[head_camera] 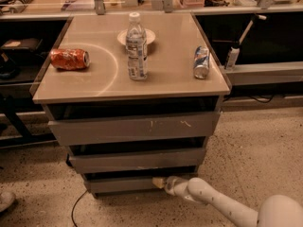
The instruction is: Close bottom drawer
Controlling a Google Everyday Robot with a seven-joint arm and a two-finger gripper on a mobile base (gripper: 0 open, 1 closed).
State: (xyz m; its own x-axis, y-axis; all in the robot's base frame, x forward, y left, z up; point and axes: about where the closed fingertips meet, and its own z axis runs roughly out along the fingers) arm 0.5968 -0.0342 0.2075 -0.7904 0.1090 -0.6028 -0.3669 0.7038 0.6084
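Note:
The bottom drawer is the lowest and narrowest grey drawer of the cabinet, with a plain low front panel. It stands slightly out, with a dark gap above it. My gripper comes in low from the right on a white arm, and its tip touches the right part of the drawer's front panel. The mid-width drawer and the widest scratched drawer sit above it.
On the cabinet top stand a water bottle, a white dish, a lying red can and a lying silver-blue can. A black cable runs on the speckled floor at left. A shoe shows at far left.

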